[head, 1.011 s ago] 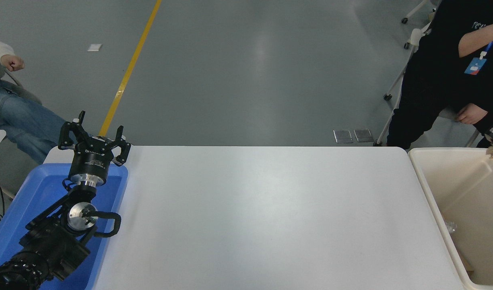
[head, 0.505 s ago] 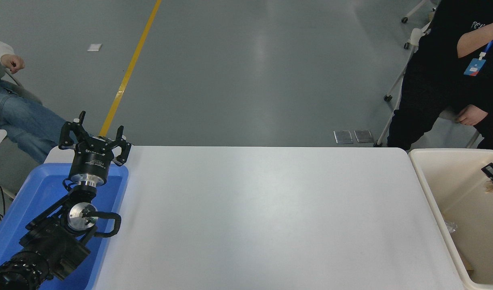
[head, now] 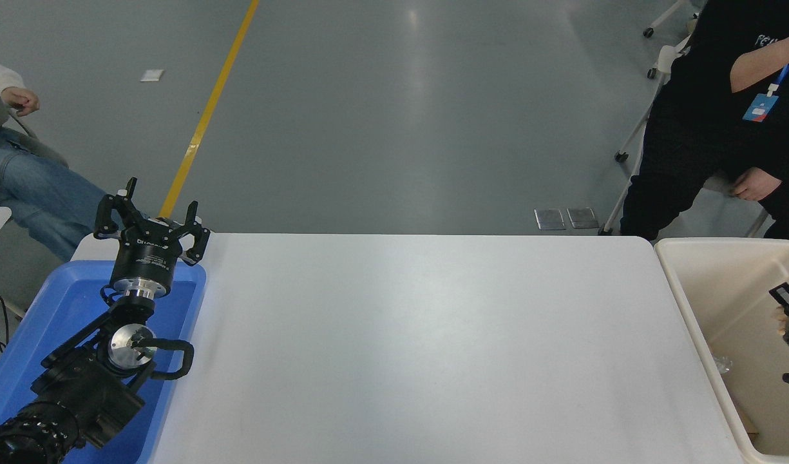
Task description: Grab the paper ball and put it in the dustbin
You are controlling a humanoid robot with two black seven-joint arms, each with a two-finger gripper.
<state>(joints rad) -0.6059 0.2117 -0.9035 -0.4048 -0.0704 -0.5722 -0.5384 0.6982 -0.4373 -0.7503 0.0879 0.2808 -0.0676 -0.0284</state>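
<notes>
The cream dustbin (head: 693, 322) stands at the table's right end, cut off by the picture's edge. My right gripper (head: 788, 317) reaches in from the right edge and sits low inside the dustbin, mostly out of frame. A small tan bit of the paper ball (head: 780, 318) shows between its black fingers, so it looks shut on the ball. My left gripper (head: 151, 212) is parked open and empty at the lower left, above the blue tray.
A shallow blue tray (head: 53, 303) lies at the table's left end under the left arm. A clear crumpled scrap (head: 722, 365) lies in the dustbin. One person stands at the far right (head: 710, 116), another sits at the far left (head: 27, 187).
My right gripper has moved down from the dustbin's far rim into the bin, carrying the paper ball with it. The left arm has not moved.
</notes>
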